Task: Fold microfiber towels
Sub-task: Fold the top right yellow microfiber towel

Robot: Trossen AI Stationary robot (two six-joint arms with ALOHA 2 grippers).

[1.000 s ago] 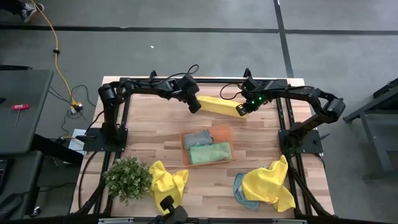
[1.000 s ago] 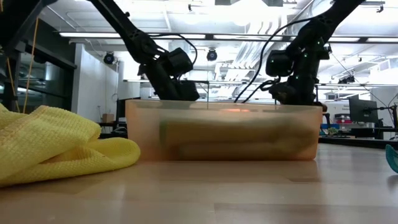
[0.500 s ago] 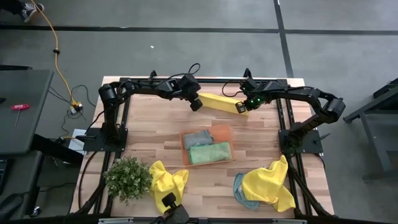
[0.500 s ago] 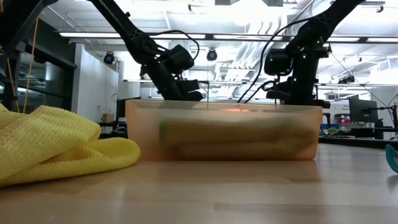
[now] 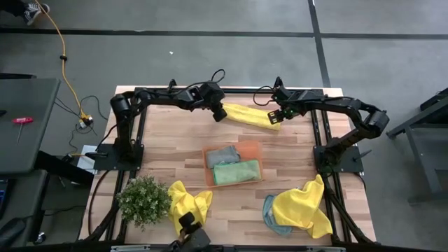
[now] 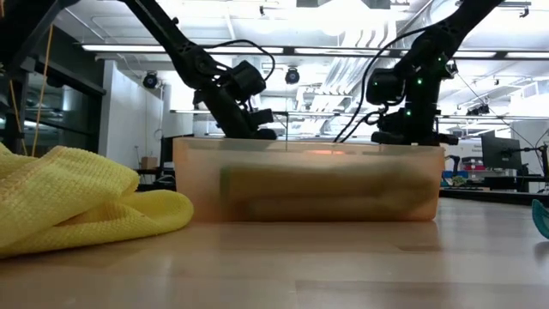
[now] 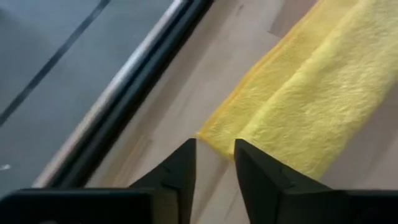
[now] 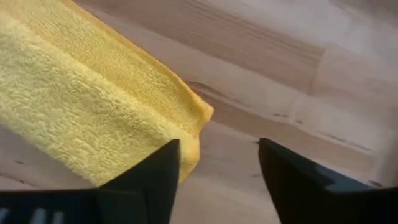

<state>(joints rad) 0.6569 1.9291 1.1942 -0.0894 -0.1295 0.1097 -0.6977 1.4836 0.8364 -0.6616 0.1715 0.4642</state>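
Our left gripper (image 7: pixel 212 163) has its jaws only slightly apart, right at the corner of the folded yellow towel (image 5: pixel 250 115), not pinching it as far as we can see. Our right gripper (image 8: pixel 219 163) has its jaws wide apart at the towel's other end, with that corner sitting just between them, nothing clamped. The towel lies as a long strip flat on the wooden table (image 5: pixel 168 150) along the far edge, stretched between the two grippers. Nearer the middle we've got an orange bin (image 5: pixel 253 148) holding a grey-blue towel (image 5: pixel 222 155) and a pale green towel (image 5: pixel 236 171). Along the near edge sit a crumpled yellow towel (image 5: pixel 189 203) beside a potted plant (image 5: pixel 143 200), and another yellow towel (image 5: pixel 302 208) heaped on a light blue towel (image 5: pixel 270 213).
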